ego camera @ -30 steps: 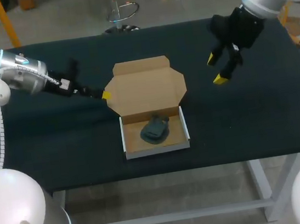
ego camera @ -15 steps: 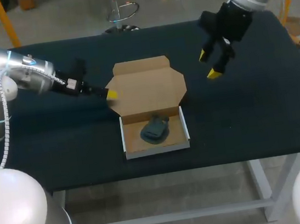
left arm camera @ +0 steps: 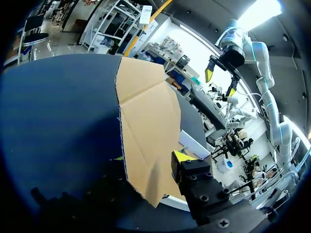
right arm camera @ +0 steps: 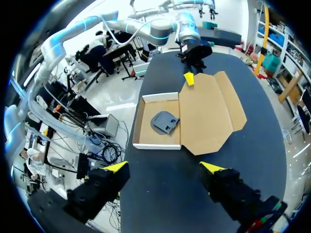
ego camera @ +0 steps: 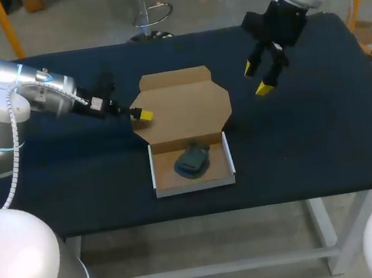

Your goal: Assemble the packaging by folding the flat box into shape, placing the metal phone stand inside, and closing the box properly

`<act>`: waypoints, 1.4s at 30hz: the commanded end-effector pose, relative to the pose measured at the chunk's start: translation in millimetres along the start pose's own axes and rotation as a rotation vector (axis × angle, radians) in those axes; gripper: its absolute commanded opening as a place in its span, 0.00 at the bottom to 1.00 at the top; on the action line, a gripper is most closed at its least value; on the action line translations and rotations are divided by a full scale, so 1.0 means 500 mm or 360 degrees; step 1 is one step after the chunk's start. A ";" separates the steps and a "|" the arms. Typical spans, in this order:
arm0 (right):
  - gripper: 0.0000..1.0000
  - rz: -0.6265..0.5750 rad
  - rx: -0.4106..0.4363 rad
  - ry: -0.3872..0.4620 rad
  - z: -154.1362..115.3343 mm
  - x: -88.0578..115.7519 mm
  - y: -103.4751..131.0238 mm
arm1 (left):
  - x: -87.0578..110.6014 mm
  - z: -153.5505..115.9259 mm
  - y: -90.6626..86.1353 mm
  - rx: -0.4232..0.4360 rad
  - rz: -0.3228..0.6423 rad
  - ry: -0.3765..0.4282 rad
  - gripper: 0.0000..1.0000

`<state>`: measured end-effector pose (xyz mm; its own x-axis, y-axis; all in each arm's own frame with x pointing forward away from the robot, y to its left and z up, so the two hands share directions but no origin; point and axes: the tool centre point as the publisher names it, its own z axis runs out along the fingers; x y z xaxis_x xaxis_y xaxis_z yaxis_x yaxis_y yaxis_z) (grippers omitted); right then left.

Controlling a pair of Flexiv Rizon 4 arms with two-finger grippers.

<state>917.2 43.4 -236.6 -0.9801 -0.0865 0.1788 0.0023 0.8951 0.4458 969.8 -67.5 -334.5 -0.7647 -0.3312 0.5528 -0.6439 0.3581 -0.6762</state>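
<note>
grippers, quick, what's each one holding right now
left gripper: open, lid flap between its fingers
right gripper: open, holding nothing

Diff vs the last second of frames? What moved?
Left pincer pushed rightward, from beside the left edge of the lid to over its left flap. Right pincer swung left and toward the table's far edge, open throughout. Box and phone stand stayed put.
</note>
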 end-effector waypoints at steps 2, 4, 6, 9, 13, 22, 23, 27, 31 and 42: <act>1.00 -0.0009 0.0002 0.0060 -0.007 -0.004 0.002 | 0.000 0.006 0.002 0.0035 0.0015 0.0019 0.42; 1.00 -0.0012 0.0003 0.0060 -0.008 -0.005 0.003 | 0.001 0.008 0.002 0.0047 0.0020 0.0027 0.42; 1.00 -0.0016 0.0005 0.0060 -0.008 -0.005 0.005 | 0.002 0.010 0.000 0.0059 0.0025 0.0032 0.42; 1.00 -0.0020 0.0007 0.0062 -0.008 -0.005 0.007 | 0.003 0.013 -0.003 0.0073 0.0032 0.0040 0.40; 1.00 -0.0024 0.0013 0.0068 -0.005 -0.005 0.009 | 0.007 0.019 -0.008 0.0084 0.0054 0.0037 0.39; 1.00 -0.0016 0.0025 0.0077 -0.002 0.000 0.010 | 0.009 0.022 -0.016 0.0132 0.0068 0.0040 0.34; 1.00 -0.0015 0.0027 0.0079 -0.002 0.000 0.010 | 0.009 0.022 -0.016 0.0134 0.0070 0.0040 0.32; 1.00 -0.0013 0.0032 0.0082 -0.001 0.000 0.011 | 0.009 0.022 -0.016 0.0143 0.0074 0.0044 0.28; 1.00 -0.0013 0.0038 0.0088 0.000 -0.001 0.014 | 0.009 0.023 -0.014 0.0155 0.0076 0.0047 0.29; 1.00 -0.0010 0.0048 0.0098 0.004 -0.002 0.017 | 0.009 0.023 -0.016 0.0171 0.0123 0.0066 0.23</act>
<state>915.9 51.4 -235.7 -0.9677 -0.1149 0.2244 -0.0095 0.9061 0.4230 971.0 -82.1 -331.9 -0.8126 -0.2738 0.5146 -0.5795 0.2843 -0.7638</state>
